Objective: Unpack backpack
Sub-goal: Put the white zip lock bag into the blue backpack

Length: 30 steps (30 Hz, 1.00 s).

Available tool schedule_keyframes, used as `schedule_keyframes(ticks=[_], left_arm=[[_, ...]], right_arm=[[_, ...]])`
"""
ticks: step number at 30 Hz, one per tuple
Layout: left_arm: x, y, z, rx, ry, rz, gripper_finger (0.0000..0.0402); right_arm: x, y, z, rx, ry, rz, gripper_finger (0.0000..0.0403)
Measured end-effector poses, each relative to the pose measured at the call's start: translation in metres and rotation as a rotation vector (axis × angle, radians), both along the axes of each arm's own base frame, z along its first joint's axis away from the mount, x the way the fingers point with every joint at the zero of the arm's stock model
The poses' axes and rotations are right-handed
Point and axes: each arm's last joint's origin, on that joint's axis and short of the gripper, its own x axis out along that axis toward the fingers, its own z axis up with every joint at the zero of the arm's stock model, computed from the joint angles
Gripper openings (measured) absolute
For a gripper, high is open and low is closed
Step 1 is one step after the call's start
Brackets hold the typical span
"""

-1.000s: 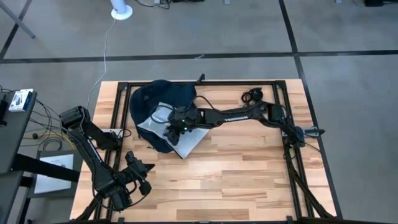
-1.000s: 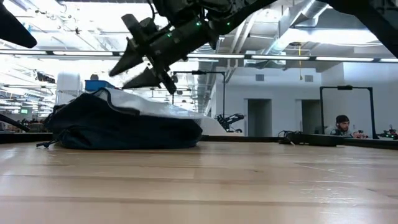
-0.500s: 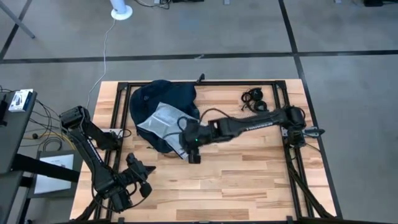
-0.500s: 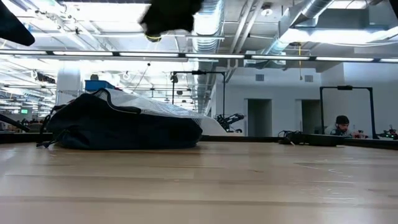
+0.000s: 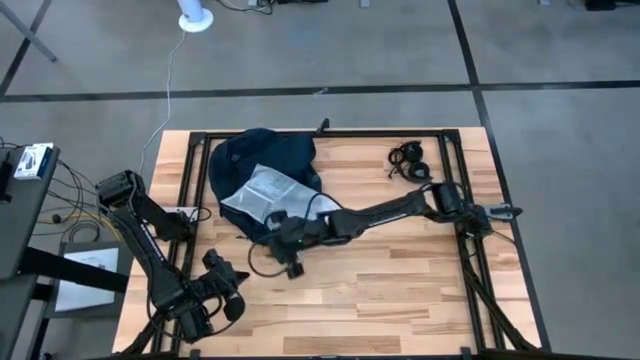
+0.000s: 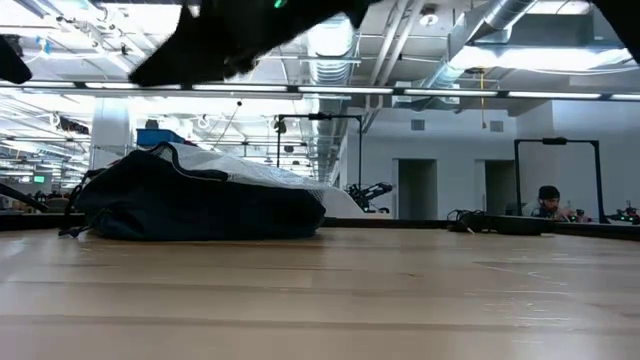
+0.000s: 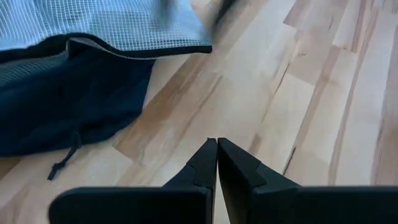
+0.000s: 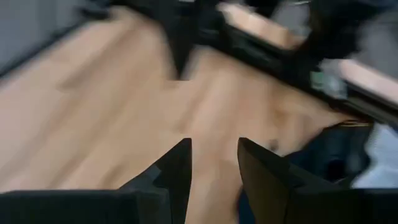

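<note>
Backpack (image 5: 262, 170) lies at the far left part of the surface (image 5: 400, 290) in the high view, a clear mesh pouch (image 5: 262, 193) resting on its near side. The right pincer (image 5: 291, 266) sits just off the bag's near edge, over bare wood; half a second ago it was a little farther to the right, near the pouch's corner, and a second ago it was over the pouch itself. The right arm now stretches lower and farther left across the surface. The left pincer (image 5: 234, 292) waits near the front left corner, well apart from the bag, about where it was before. A small coil of black cable (image 5: 408, 160) lies beyond the right arm, unmoved.

In the low view, the backpack (image 6: 190, 205) sits on the surface (image 6: 330, 290) with the pouch (image 6: 260, 172) draped over its top, both unchanged. A blurred dark part of the right arm crosses the upper left, where half a second ago only a dark blob showed higher up. A person (image 6: 549, 202) sits far behind.

In the left wrist view, the left pincer (image 7: 217, 146) has its fingers pressed together over bare wood, the backpack (image 7: 68, 93) and the pouch (image 7: 112, 25) ahead of it.

In the right wrist view, the right pincer (image 8: 213, 146) is spread, pinching nothing, over wood, with the backpack (image 8: 336, 155) off to one side.
</note>
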Motion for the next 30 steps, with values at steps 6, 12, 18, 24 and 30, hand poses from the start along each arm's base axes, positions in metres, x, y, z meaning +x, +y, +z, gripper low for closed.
schedule_keyframes(ticks=[6, 12, 18, 24, 30], left_arm=[[0.001, -0.002, 0.0, -0.029, -0.014, 0.007, 0.0001], [0.001, -0.002, 0.0, -0.033, -0.016, 0.007, 0.0001], [0.001, -0.002, 0.0, -0.033, -0.016, 0.007, 0.0001], [0.001, -0.002, 0.0, -0.034, -0.016, 0.007, 0.0001], [0.002, -0.003, 0.0, -0.047, -0.023, 0.005, 0.0001]], right_arm=[[0.014, -0.022, -0.02, -0.012, -0.007, -0.157, 0.0136], [0.016, -0.044, -0.022, 0.031, 0.003, -0.225, 0.0177], [0.019, -0.047, -0.029, 0.059, 0.009, -0.178, 0.0193], [0.023, -0.046, -0.056, 0.031, 0.057, -0.178, 0.0181], [0.024, -0.057, -0.059, 0.04, 0.053, -0.254, 0.0163]])
